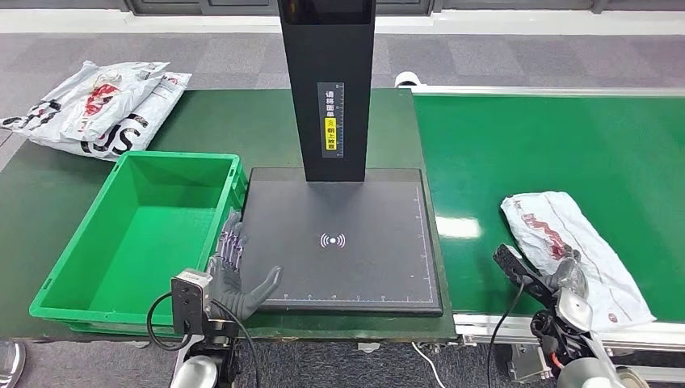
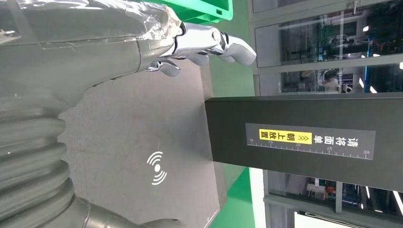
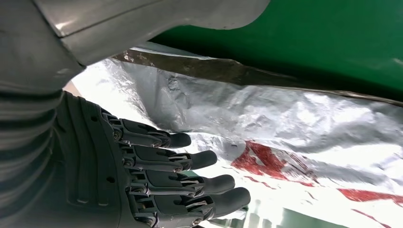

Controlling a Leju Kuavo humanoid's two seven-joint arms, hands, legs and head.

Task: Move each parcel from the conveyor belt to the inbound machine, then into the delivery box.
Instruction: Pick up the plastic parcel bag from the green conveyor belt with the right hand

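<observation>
A white parcel (image 1: 575,252) with red print lies on the green conveyor belt (image 1: 565,137) at the right. My right hand (image 1: 564,280) hovers at the parcel's near left edge. In the right wrist view its dark fingers (image 3: 190,178) are stretched out close over the crinkled parcel (image 3: 304,128), gripping nothing. My left hand (image 1: 236,279) rests open with fingers spread at the left edge of the black inbound machine platform (image 1: 355,267); the left wrist view shows its fingers (image 2: 214,42) above the platform (image 2: 138,128). The green delivery box (image 1: 89,267) stands left of the platform and holds nothing.
The machine's black column (image 1: 327,81) rises at the back of the platform, also seen in the left wrist view (image 2: 304,137). A pile of white parcels (image 1: 97,109) lies on the table at the back left. The belt's metal rail (image 1: 485,323) runs along the near edge.
</observation>
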